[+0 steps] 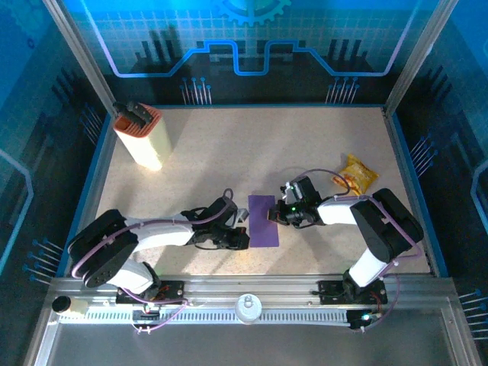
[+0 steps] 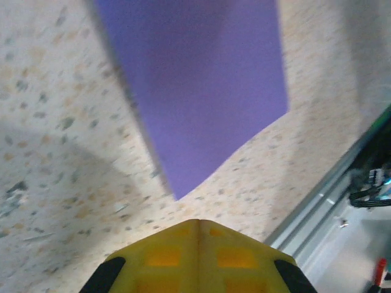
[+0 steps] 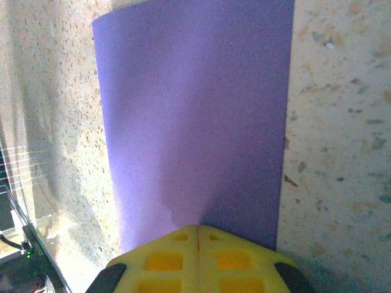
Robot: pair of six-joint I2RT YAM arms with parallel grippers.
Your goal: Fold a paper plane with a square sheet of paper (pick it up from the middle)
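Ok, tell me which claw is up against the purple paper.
The right claw, shut, its yellow tips overlapping the edge of the purple paper. The left claw, shut, has bare table between it and the paper.

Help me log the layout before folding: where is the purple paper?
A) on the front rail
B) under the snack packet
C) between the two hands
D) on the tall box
C: the paper lies on the table, with the left hand at one side and the right hand at the other.
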